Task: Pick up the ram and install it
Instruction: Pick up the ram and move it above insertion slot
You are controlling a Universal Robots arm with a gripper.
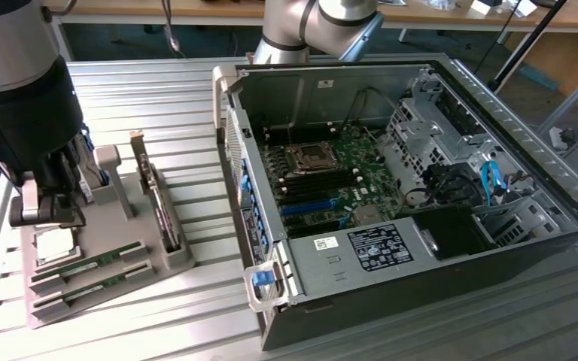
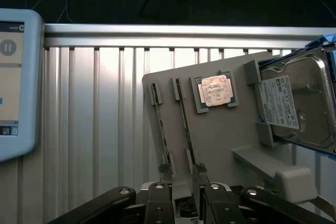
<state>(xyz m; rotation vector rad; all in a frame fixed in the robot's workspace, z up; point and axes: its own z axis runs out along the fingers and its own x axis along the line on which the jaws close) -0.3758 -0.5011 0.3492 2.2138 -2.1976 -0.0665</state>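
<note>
Right now your gripper (image 1: 40, 204) hangs partly open and empty over the grey plastic tray (image 1: 174, 263), close to the square silver processor (image 1: 53, 244). The ram (image 1: 86, 263) sits edge-up in a tray slot, on the exterior view's near side of the gripper, just beside its twin stick (image 1: 96, 286). Both run parallel, from that view's lower left to upper right. In the wrist view they stretch lengthwise away from the fingers (image 2: 159, 203). They're thin, rigid green boards, so I'd judge the broad faces your only purchase.
</note>
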